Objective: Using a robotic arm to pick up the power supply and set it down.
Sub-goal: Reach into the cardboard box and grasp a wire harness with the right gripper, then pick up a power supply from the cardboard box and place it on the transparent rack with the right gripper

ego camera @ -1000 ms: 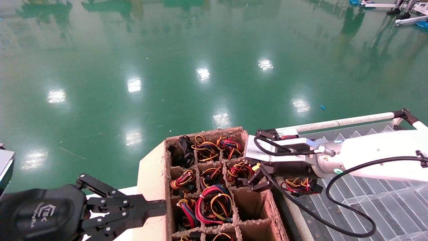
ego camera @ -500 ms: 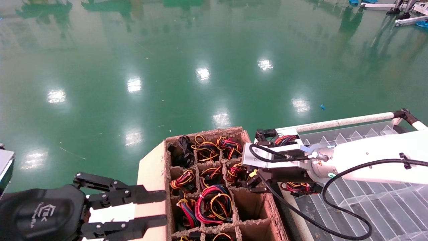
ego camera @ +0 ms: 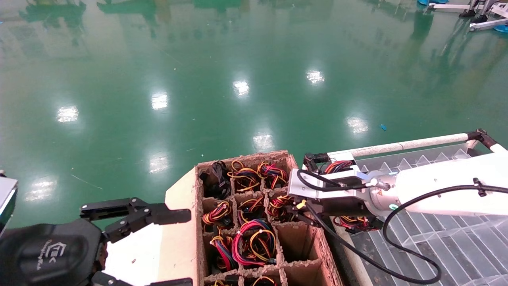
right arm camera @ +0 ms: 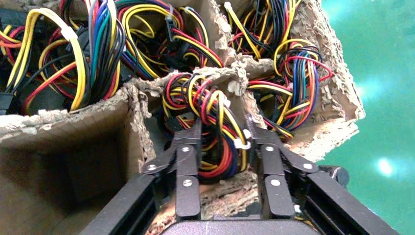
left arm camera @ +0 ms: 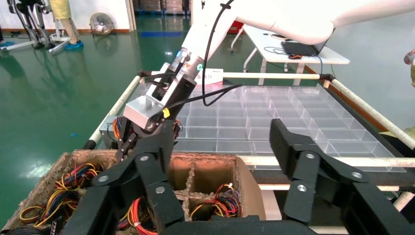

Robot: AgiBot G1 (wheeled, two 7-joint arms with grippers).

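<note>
Since a second ago our left gripper (ego camera: 143, 246), low beside the cardboard crate (ego camera: 180, 222), has spread its fingers wide apart, while our right gripper (right arm camera: 222, 164) has dropped into a cell on the crate's right side. We see its two black fingers (right arm camera: 188, 161) straddling a zip-tied bundle of red, yellow, orange and black wires (right arm camera: 213, 127), close on either side; whether they are actually gripping it we cannot tell. The power supply (ego camera: 279, 206) sits down in that cell, only its wiring showing. A clear divided tray (ego camera: 448, 246) lies just right of the crate.
</note>
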